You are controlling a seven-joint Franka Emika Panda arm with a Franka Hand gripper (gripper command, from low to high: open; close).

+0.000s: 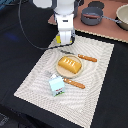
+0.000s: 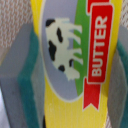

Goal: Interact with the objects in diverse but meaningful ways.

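Note:
A yellow flat packet with a cow picture and a red "BUTTER" label fills the wrist view. My gripper is shut on it, and a teal pad presses one of its sides. In the exterior view the gripper hangs over the far edge of the placemat. An orange ridged bread loaf lies on a small tan plate in the middle of the mat. A light-blue white-topped carton stands nearer the front, toward the exterior view's left.
An orange-handled utensil lies beyond the plate and another in front of it. A grey pot and a bowl stand on a brown board at the back right. Dark tabletop surrounds the mat.

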